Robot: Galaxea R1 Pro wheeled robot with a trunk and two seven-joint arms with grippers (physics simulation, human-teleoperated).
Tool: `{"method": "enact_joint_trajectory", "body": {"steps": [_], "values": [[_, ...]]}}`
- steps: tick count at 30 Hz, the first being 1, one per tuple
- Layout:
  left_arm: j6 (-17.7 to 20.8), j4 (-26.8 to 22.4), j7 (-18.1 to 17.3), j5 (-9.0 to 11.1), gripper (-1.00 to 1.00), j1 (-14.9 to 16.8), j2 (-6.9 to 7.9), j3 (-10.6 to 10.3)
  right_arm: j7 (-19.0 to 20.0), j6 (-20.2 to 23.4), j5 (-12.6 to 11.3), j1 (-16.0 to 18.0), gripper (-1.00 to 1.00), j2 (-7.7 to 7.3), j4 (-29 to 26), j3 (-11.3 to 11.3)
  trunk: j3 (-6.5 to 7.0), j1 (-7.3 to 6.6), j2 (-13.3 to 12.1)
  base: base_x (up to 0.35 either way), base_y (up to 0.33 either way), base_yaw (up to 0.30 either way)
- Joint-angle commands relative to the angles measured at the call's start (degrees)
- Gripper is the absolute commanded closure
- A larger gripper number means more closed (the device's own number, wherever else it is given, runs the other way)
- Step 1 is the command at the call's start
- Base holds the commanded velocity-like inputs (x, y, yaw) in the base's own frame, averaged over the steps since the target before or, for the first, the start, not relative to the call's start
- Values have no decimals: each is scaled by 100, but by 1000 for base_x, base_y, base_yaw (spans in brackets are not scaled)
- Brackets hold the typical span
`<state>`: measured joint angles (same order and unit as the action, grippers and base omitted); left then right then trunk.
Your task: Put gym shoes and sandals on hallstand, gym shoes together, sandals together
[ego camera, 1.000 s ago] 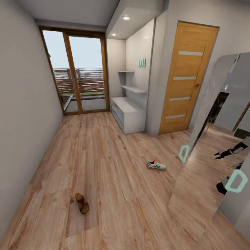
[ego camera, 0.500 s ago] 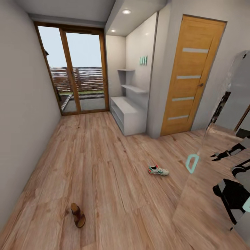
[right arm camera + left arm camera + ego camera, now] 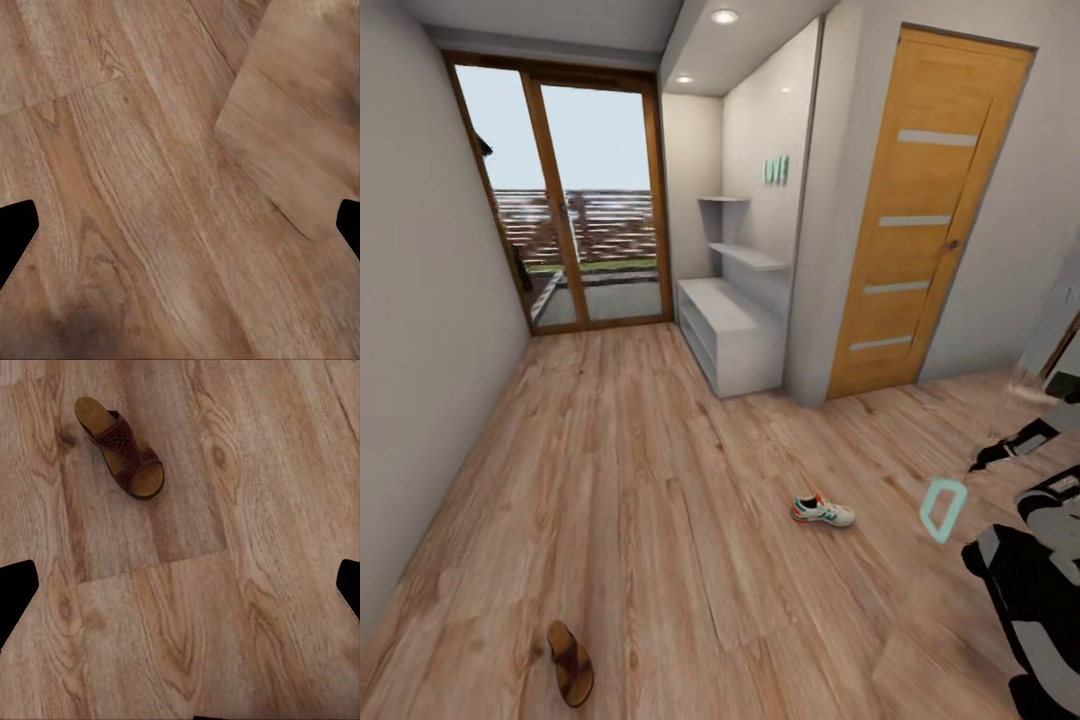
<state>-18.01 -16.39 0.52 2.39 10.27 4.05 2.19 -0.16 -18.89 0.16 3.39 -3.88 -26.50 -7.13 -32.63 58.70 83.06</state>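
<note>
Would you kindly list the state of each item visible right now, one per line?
Gym shoe: upright on its sole, on the corridor floor.
Sandal: flat on the floor, sole down.
Hallstand: bench top and shelves bare.
Orange door: closed.
Left end effector: open, empty.
Right end effector: open, empty.

**Corridor floor and its load**

The wood-grain plank floor (image 3: 640,480) carries 1 gym shoe (image 3: 823,511) near the middle-right and 1 brown sandal (image 3: 570,662) nearer the camera (well apart from each other). The pale hallstand (image 3: 732,340) stands on it against the far right wall.
</note>
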Motion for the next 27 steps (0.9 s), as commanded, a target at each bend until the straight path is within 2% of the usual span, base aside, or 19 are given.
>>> {"method": "enact_joint_trajectory", "body": {"steps": [1, 17, 27], "values": [[-18, 4, 1, 24, -100, 5, 0, 0, -2, -18, 2, 3, -100, 1, 4, -7, -5, 3, 2, 338, 0, 0], [-18, 4, 1, 28, -100, 5, 0, 1, -2, -18, 2, 3, -100, 1, 4, -4, -6, 3, 2, 306, -91, 0], [-18, -3, 1, 33, -100, 5, -2, 0, -2, -18, 2, 3, -100, 1, 4, -2, -6, 3, 2, 63, -32, 0]]}}
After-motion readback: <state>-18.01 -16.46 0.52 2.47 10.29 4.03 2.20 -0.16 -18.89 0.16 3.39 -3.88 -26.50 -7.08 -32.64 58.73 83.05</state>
